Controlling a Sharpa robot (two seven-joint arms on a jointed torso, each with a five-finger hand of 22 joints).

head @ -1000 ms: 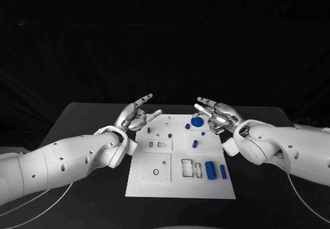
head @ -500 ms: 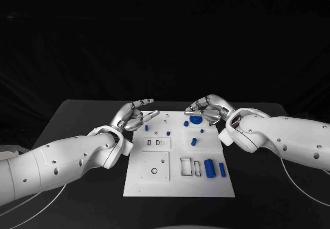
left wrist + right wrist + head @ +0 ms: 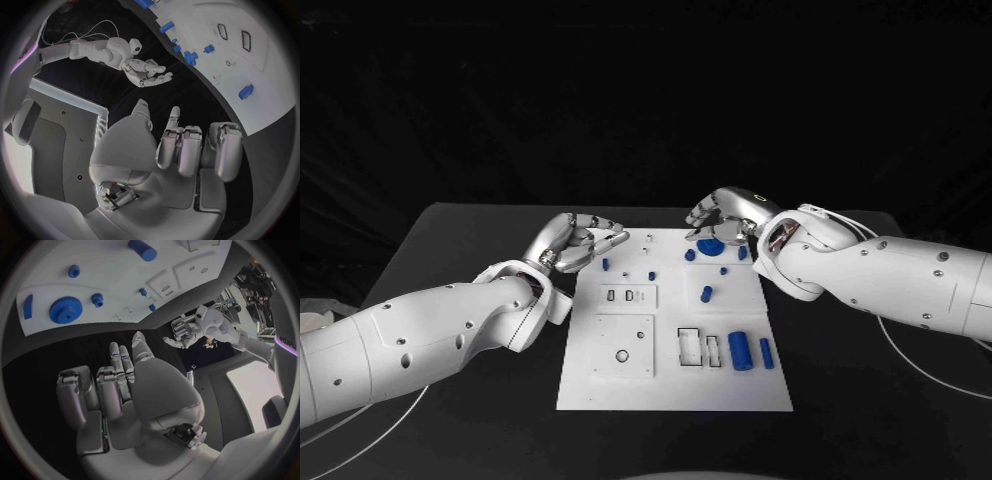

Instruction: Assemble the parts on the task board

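The white task board (image 3: 625,385) lies in the middle of the black table. A blue gear (image 3: 711,246) sits near its far edge, with several small blue pegs (image 3: 707,294) around it. Two blue cylinders (image 3: 738,351) lie at the near right. My right hand (image 3: 726,212) hovers just beyond and above the gear (image 3: 62,309), fingers curled in and holding nothing. My left hand (image 3: 581,240) hangs off the board's far left corner, its fingers (image 3: 187,150) also curled in on nothing. Each wrist view shows the other hand: the right hand (image 3: 147,70) and the left hand (image 3: 181,332).
The board (image 3: 262,60) has rectangular slots (image 3: 692,347) at the near middle and a square inset plate (image 3: 626,345) with a small hole to their left. Bare black table (image 3: 459,250) lies on both sides of the board.
Both hands have curled their fingers in from a spread pose. The right hand has dropped at the board's far edge, above the gear. The left hand has dropped slightly.
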